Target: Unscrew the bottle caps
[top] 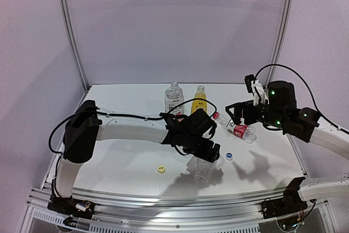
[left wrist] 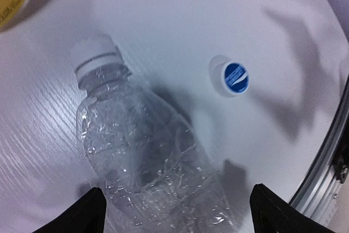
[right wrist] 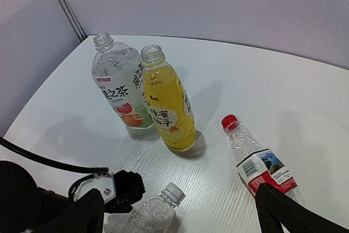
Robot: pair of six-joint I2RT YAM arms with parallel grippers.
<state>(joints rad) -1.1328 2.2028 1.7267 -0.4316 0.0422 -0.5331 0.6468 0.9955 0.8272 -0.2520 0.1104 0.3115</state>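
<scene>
A clear plain bottle (left wrist: 147, 156) lies on the table with a white cap (left wrist: 95, 50) screwed on. My left gripper (left wrist: 177, 189) is open and hovers over the bottle's body, a finger on each side; it also shows in the top view (top: 210, 154). A loose blue-and-white cap (left wrist: 234, 77) and a yellow cap (top: 160, 169) lie on the table. The red-label bottle (right wrist: 256, 162) lies flat with its red cap (right wrist: 229, 122) on. My right gripper (right wrist: 180, 189) is open and empty above it. The fruit-label bottle (right wrist: 117, 88) and yellow bottle (right wrist: 166, 102) stand upright, uncapped.
The two upright bottles stand close together at the back middle of the white table (top: 125, 156). A metal rail (left wrist: 327, 156) runs along the near table edge, close to the plain bottle. A black cable (top: 131, 115) runs along my left arm.
</scene>
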